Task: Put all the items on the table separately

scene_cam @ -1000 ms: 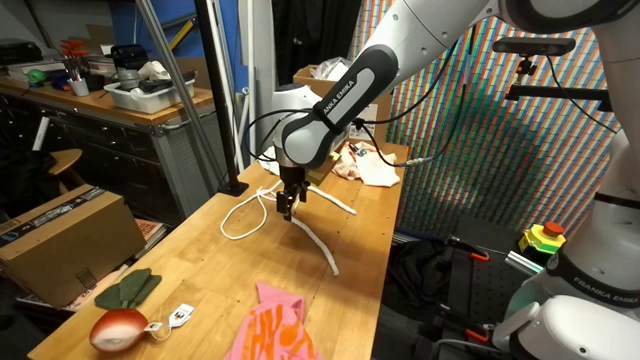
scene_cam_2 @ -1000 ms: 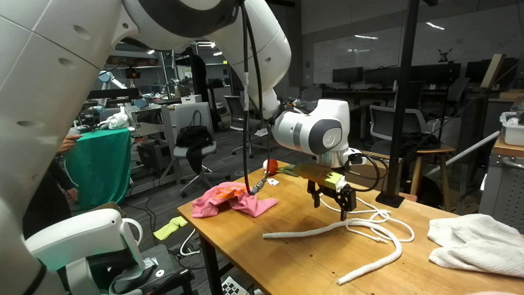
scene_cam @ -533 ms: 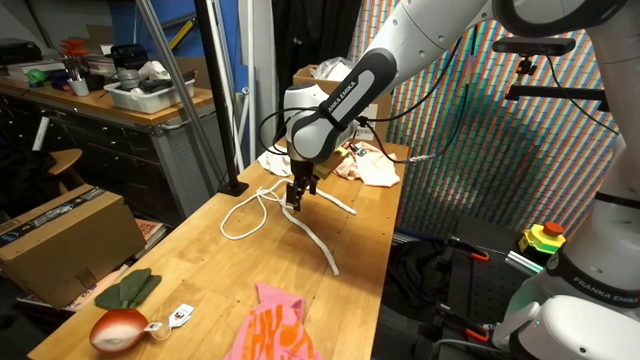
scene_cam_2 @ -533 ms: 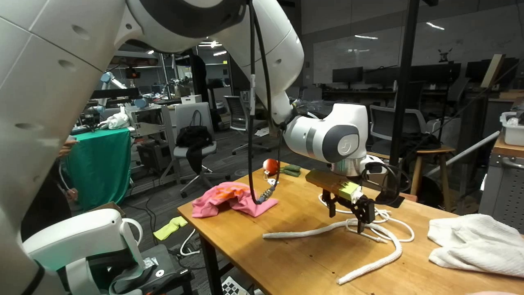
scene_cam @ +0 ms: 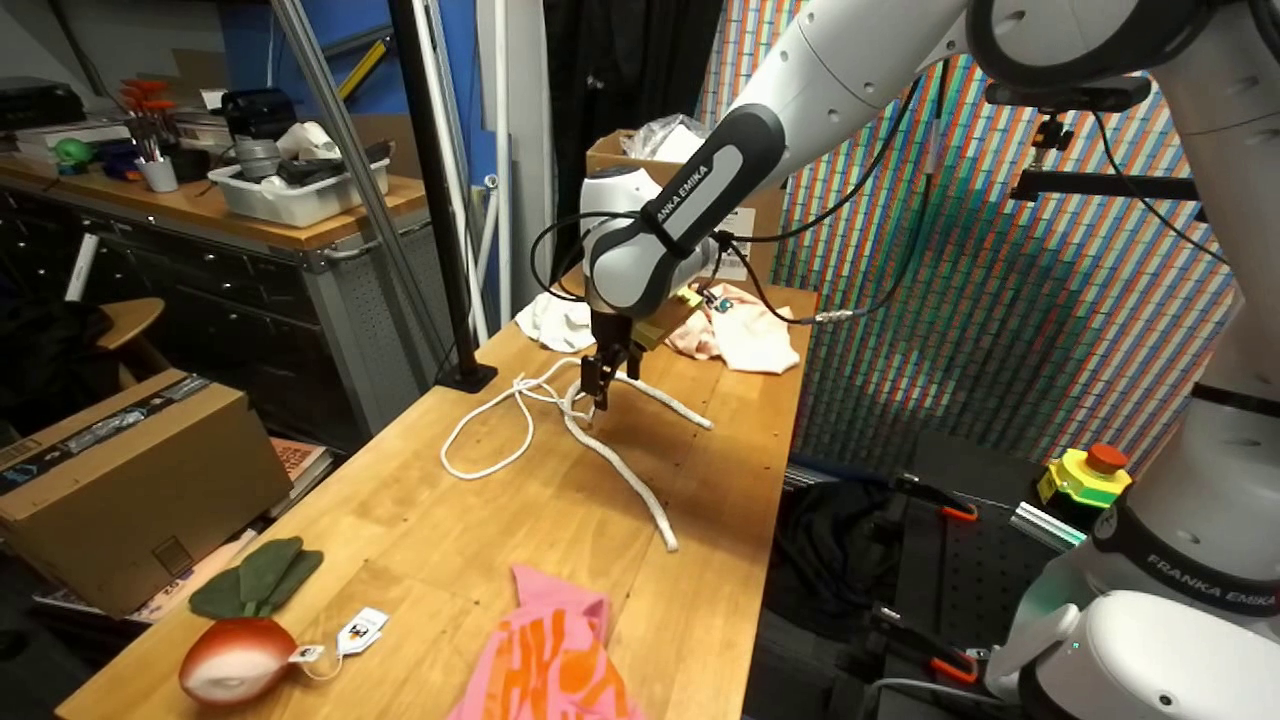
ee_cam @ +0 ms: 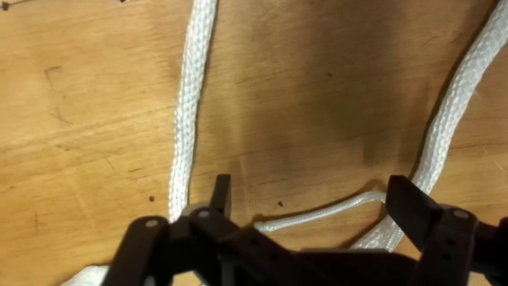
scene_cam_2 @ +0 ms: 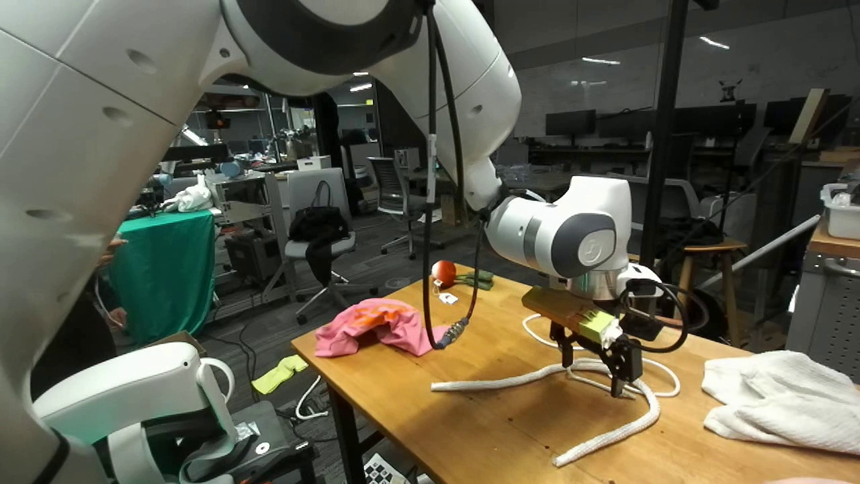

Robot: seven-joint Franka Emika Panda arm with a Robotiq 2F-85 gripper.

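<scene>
Gripper [ee_cam: 309, 190] spread wide, nothing held, above thin white cord [ee_cam: 317, 215]. Cord is crossed with thick white rope [ee_cam: 191, 87] on the worktop [scene_cam: 430, 575], toward the long edge by the black post [scene_cam: 437, 200]. If closed at the crossing, the 2 could be dragged off together.

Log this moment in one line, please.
gripper: open, empty | below: thin white cord crossing thick white rope | pink cloth: apart | separation: unfinished

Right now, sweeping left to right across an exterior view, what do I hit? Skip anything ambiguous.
In an exterior view: green drape → lime-green cloth → pink cloth → dark green cloth → open end effector → white cloth.
</scene>
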